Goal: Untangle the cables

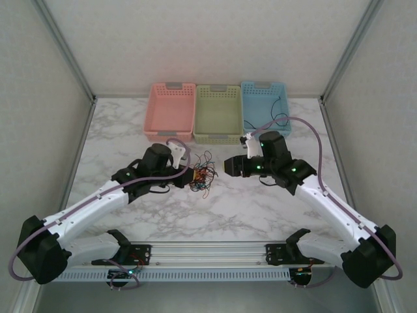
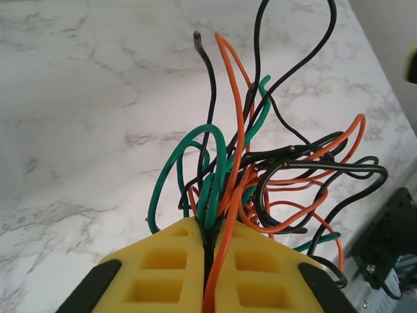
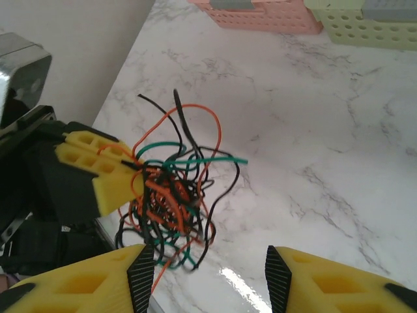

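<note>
**Left gripper clamps a knot of cables while the right gripper waits open opposite it**

Three slotted baskets stand side by side beyond both sets of jaws, at the far edge of the marble table point(image 1: 260, 208): a pink basket point(image 1: 171, 111), a green basket point(image 1: 218, 113) and a blue basket point(image 1: 265, 107). A single black cable point(image 1: 280, 119) lies in the blue basket, with a loop just inside the basket's near rim.

The left arm point(image 1: 91, 208) reaches from its base at the near left corner, in towards the middle of the table, with its wrist tilted down and its tips pointing towards the right arm. The yellow jaws of the left gripper point(image 2: 208, 228) are pressed together on the cables point(image 2: 260, 163). Black, green and orange strands are pinched in the seam between them. The rest of the tangle fans out past the tips in loose loops, and several free ends stick up.

The right arm point(image 1: 332, 202) mirrors this pose from the near right corner, bent at the elbow, with its tips aimed back at the left gripper. The jaws of the right gripper point(image 3: 207, 261) stand apart. The tangle sits just ahead of their gap, between the two grippers. From the right wrist, one orange strand drops close beside the left-hand finger, but it is unclear whether it touches. It is also unclear whether the lowest loops rest on the table.
</note>
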Controlling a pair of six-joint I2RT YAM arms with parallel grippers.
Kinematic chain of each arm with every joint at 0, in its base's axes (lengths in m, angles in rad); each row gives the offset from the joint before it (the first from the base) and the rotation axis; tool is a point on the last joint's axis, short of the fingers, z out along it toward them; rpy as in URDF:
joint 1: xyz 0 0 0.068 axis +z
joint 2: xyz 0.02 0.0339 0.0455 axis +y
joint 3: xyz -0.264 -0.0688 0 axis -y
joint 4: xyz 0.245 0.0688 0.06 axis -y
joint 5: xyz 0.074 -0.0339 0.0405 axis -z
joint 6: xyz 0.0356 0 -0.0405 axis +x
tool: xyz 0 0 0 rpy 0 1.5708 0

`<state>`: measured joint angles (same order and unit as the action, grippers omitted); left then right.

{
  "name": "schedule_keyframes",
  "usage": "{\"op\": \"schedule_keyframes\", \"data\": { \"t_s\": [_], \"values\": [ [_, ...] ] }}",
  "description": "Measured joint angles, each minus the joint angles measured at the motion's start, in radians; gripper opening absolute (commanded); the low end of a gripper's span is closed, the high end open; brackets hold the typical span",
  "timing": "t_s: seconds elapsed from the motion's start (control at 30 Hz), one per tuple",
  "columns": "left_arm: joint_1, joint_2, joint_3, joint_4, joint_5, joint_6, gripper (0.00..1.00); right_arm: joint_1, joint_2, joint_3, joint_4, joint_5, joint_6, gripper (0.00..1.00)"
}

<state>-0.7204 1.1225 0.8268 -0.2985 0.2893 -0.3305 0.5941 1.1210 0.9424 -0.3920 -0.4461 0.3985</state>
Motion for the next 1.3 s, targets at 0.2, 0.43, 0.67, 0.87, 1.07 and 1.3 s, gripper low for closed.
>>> {"op": "schedule_keyframes", "data": {
  "t_s": [0.2, 0.43, 0.67, 0.87, 1.07, 1.3],
  "values": [
    [-0.04, 0.0, 0.019, -0.019, 0.03, 0.023, 0.0, 0.02, 0.082, 0.048, 0.014, -0.002, -0.02, 0.51],
    [-0.044, 0.004, 0.019, -0.044, 0.039, 0.032, 0.0, 0.044, 0.103, 0.073, 0.014, -0.003, -0.033, 0.47],
    [-0.047, 0.004, 0.021, -0.044, 0.049, 0.04, 0.0, 0.045, 0.121, 0.079, 0.014, -0.001, -0.04, 0.42],
    [-0.051, 0.004, 0.023, -0.044, 0.053, 0.04, 0.0, 0.046, 0.139, 0.091, 0.014, -0.002, -0.043, 0.27],
    [-0.051, 0.004, 0.023, -0.044, 0.054, 0.04, 0.0, 0.056, 0.14, 0.096, 0.01, -0.008, -0.053, 0.0],
    [-0.054, 0.004, 0.028, -0.05, 0.039, 0.039, 0.0, 0.059, 0.113, 0.105, -0.021, 0.06, -0.065, 0.0]
  ]
}}
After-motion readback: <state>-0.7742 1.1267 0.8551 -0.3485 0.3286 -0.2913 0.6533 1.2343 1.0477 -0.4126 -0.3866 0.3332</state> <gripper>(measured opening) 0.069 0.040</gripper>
